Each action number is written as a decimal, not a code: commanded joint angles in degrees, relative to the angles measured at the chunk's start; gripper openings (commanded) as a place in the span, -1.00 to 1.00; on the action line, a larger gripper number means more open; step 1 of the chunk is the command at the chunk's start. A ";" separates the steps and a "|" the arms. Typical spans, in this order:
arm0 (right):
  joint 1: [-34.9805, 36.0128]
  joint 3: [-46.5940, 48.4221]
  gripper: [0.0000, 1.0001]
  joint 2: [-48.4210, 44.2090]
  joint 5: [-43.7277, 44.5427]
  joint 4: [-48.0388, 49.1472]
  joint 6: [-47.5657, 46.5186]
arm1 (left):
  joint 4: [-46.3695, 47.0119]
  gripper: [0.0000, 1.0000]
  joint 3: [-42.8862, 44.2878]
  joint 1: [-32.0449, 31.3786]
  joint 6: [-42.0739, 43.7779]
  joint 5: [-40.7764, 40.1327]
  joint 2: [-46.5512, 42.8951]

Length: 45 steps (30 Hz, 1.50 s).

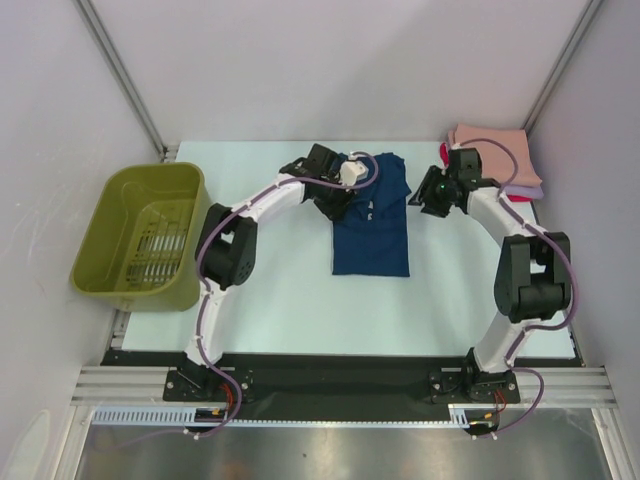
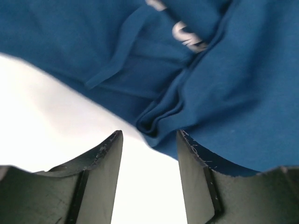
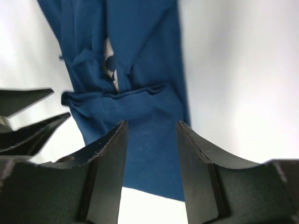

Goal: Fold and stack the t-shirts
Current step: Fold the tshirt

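Both half-open, empty, left claw [image 2: 149, 136] at navy t-shirt [image 1: 371, 242] edge, right claw [image 3: 152, 125] beside

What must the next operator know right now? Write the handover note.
Left gripper: open, empty, at the left edge of the navy shirt.
Right gripper: open, empty, beside its right edge.
Done: peach shirt lies folded atop lavender shirt, far-right corner; navy shirt narrowed lengthwise, mid-table.
Left: finish folding the navy shirt, add it to the stack.

Robot lab cell: white enclosure panels [image 1: 330, 60], aluminium mounting rail [image 1: 120, 384].
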 commanded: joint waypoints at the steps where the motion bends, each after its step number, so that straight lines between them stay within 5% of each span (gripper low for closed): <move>1: 1.66 2.58 0.01 3.96 -2.96 -1.27 -7.78 | 1.33 0.09 1.51 0.29 -1.64 7.90 -2.76; 6: 2.71 8.64 -0.01 11.43 -3.48 -4.34 -13.66 | -6.22 -0.04 10.81 0.38 -3.48 8.34 5.40; 14: 4.91 11.20 -0.20 15.40 -4.71 -4.62 -16.14 | -5.70 -0.46 9.07 0.55 -3.57 9.13 5.07; 18: 5.18 11.73 -0.25 16.63 -3.48 -4.88 -16.23 | -7.37 -0.25 8.37 0.55 -2.34 9.84 4.63; 25: 5.00 13.39 -1.00 17.33 -1.38 -5.49 -16.23 | -7.54 -0.07 7.57 1.25 -1.38 8.08 4.81; 28: 4.83 13.92 -1.00 16.72 0.03 -5.67 -16.14 | -7.55 -0.38 8.19 1.52 -1.20 7.12 5.33; 29: 4.74 13.84 -1.00 16.28 0.38 -5.32 -16.05 | -7.46 -0.68 8.45 1.69 -1.29 6.93 5.42; 31: 4.56 12.53 -1.00 14.53 0.74 -3.92 -15.61 | -6.94 -0.96 9.07 1.78 -1.99 7.19 4.99; 38: 4.21 3.84 -1.00 7.67 3.28 2.06 -13.68 | -0.26 -0.99 2.75 1.78 -3.31 10.80 -2.13; 45: 2.98 3.28 -1.00 8.80 2.41 5.14 -11.48 | 1.78 -1.00 1.93 1.87 -3.92 4.75 -1.53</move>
